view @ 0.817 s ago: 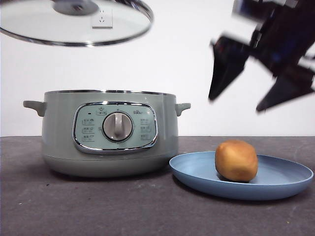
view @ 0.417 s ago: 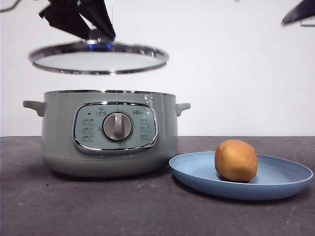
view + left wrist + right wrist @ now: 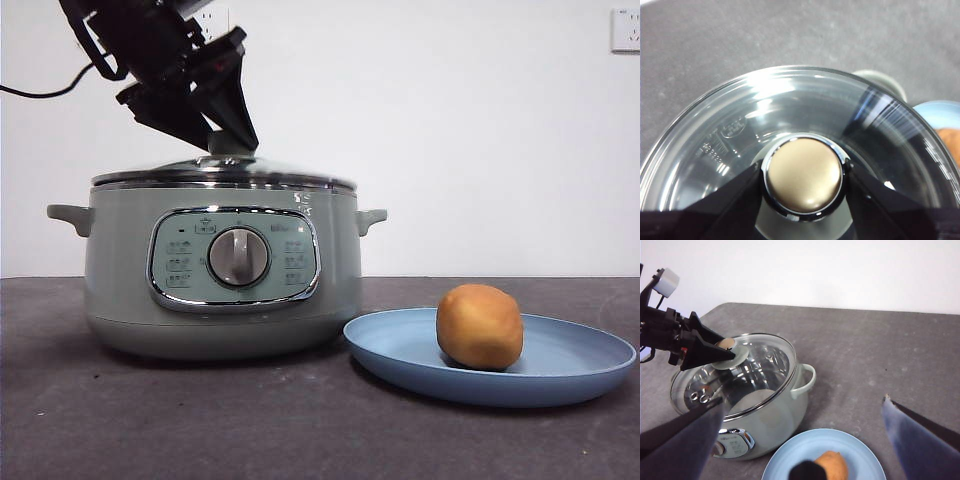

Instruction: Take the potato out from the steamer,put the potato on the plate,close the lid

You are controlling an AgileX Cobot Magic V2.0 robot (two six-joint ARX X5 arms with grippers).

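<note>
The glass lid (image 3: 225, 170) rests on the rim of the sage-green steamer (image 3: 120, 270). My left gripper (image 3: 228, 140) reaches down from the upper left and is shut on the lid's knob (image 3: 802, 175), one black jaw on each side. The golden-brown potato (image 3: 480, 325) lies on the light-blue plate (image 3: 580, 360), right of the steamer. My right gripper (image 3: 802, 401) is open and empty, high above the table, looking down on the steamer (image 3: 775, 425), lid (image 3: 760, 370), plate (image 3: 785, 465) and potato (image 3: 832, 465). It is out of the front view.
The dark grey table (image 3: 200, 420) stretches in front of the steamer and plate. A white wall stands behind, with a socket (image 3: 625, 28) at the upper right. A black cable (image 3: 40, 93) trails left from the left arm.
The left gripper has lowered the lid from above the pot onto the steamer's rim. The right arm has left the front view at the upper right.
</note>
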